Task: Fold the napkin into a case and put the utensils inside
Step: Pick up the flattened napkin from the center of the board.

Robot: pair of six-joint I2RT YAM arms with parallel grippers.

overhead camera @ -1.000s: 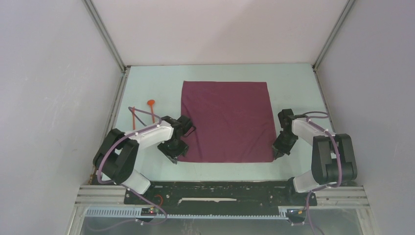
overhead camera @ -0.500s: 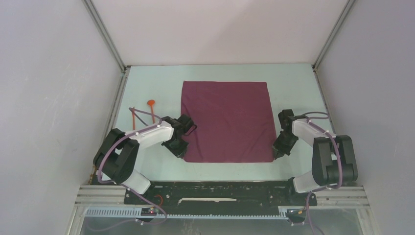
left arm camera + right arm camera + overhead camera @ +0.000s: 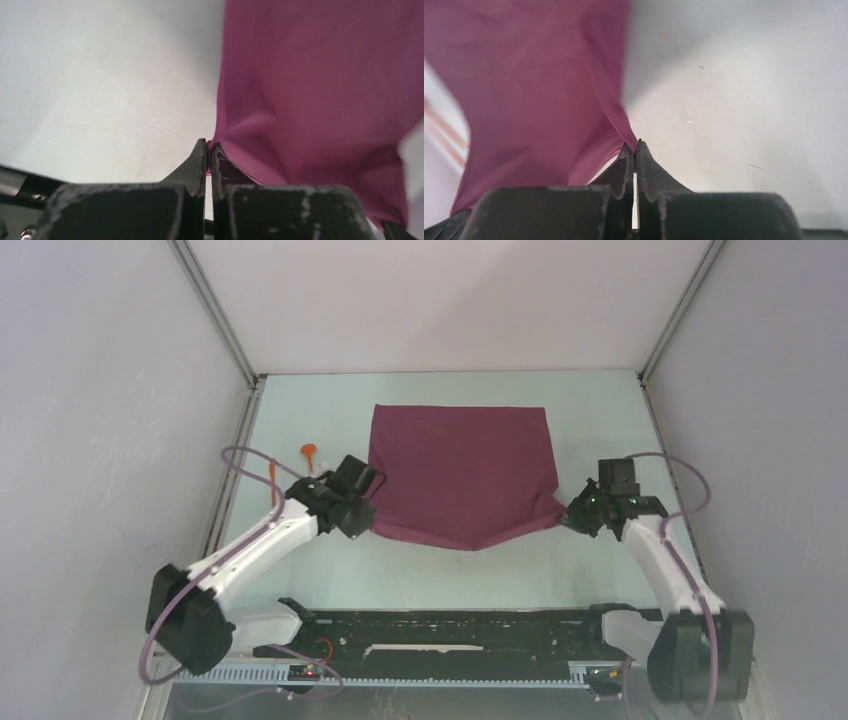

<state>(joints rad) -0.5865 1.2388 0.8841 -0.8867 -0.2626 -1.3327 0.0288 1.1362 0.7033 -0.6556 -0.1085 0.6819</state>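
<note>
My left gripper (image 3: 207,156) is now pinching a near corner like my right gripper (image 3: 635,152), and I am lifting the napkin's (image 3: 460,465) lower edge at mid-frame, beginning the first fold.

We see 2 white-shelled, black-jointed arms, left arm (image 3: 255,545) and right arm (image 3: 668,560), each with a looping purple cable (image 3: 235,453); the left gripper (image 3: 208,155) has scuffed black fingers (image 3: 192,172).
</note>
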